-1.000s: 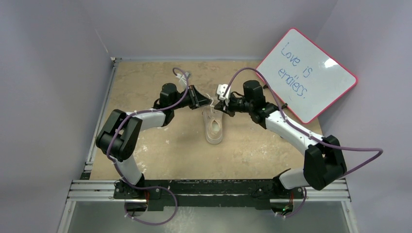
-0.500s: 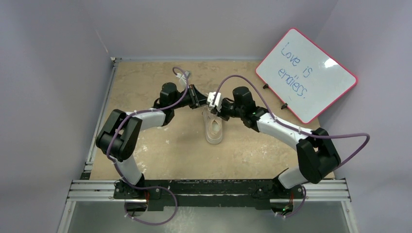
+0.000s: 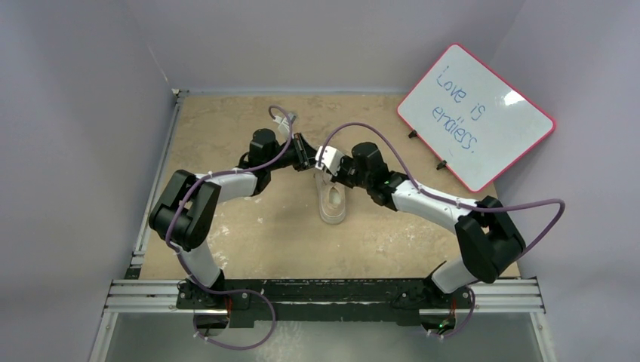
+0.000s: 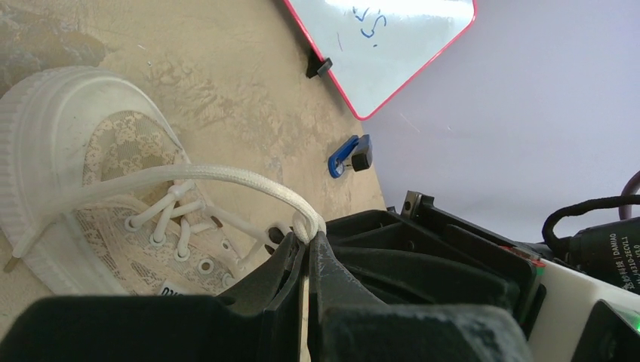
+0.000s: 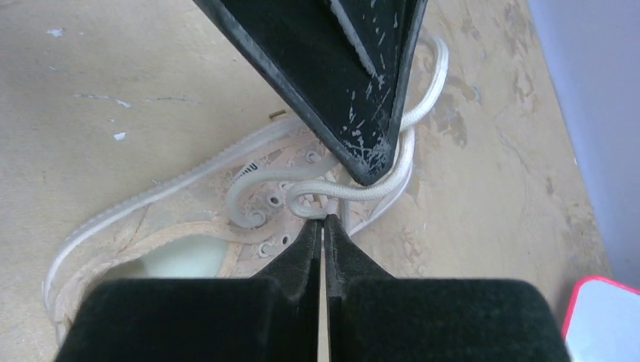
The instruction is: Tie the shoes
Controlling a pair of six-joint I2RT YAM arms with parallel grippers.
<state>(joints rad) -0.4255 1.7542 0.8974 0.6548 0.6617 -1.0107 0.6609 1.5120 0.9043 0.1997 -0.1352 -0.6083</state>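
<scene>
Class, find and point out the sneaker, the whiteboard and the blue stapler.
sneaker [image 4: 49, 102]: left wrist view, rubber toe cap.
whiteboard [image 3: 483, 121]: top external view, white writing surface.
stapler [image 4: 341, 160]: left wrist view, blue body.

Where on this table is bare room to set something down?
Free: the table between sneaker and near edge, and the far-left corner. Crowded: above the sneaker's far end, where left gripper and right gripper meet; the whiteboard overhangs the far-right corner.
</scene>
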